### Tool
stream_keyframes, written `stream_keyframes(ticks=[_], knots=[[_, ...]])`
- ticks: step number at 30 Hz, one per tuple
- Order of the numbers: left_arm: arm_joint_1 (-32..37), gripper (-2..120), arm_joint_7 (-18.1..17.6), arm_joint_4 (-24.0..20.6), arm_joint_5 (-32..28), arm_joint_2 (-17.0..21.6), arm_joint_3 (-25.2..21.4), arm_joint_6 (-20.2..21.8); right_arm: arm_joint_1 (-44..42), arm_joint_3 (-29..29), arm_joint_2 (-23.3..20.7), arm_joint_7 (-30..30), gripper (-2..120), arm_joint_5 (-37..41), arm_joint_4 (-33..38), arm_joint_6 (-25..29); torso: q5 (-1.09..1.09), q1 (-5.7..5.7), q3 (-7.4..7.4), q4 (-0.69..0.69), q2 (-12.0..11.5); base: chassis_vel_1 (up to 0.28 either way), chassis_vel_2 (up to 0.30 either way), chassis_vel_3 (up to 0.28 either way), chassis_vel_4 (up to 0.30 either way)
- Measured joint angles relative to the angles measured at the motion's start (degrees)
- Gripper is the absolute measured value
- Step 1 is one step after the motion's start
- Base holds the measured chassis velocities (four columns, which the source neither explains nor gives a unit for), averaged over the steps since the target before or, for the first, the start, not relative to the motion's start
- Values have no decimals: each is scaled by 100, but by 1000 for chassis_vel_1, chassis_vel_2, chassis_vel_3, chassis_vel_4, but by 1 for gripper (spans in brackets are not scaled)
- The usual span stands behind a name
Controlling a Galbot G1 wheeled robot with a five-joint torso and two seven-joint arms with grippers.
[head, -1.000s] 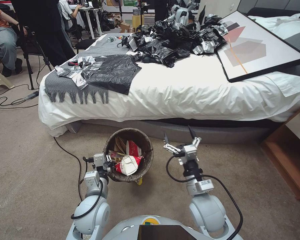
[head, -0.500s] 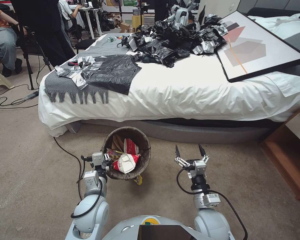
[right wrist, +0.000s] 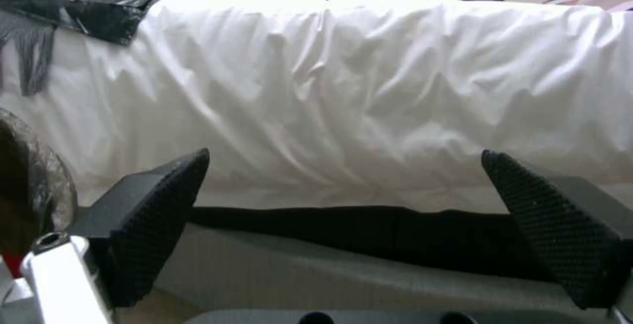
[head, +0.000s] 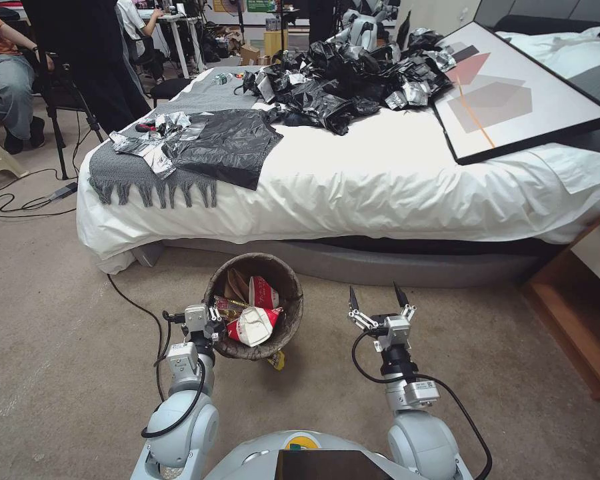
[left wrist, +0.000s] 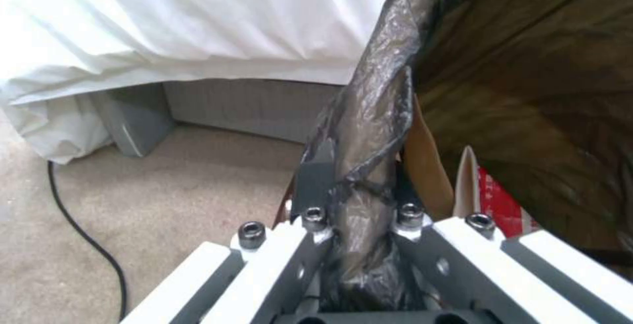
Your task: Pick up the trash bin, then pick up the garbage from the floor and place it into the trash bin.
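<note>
My left hand (head: 215, 325) is clamped on the bag-lined rim of the trash bin (head: 254, 306), holding it tilted just above the carpet in front of the bed (head: 380, 180). My right hand (head: 377, 308) hangs beside it, spread wide and empty. The liner film looks slippery; if it slides, the bin could tip and spill the wrappers (head: 253, 325).

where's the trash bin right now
In the head view the trash bin is on the robot's left, just before the bed, its rim clamped by the left end effector; the open right end effector hovers beside it.
</note>
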Motion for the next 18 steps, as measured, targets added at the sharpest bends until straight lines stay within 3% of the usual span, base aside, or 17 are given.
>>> stream_keyframes(ticks=[18], knots=[[24, 2, 101, -25, -24, 4, -14, -51, 30, -26, 4, -21, 97, -10, -19, -11, 0, 0, 0, 0, 0, 28, 26, 24, 25]])
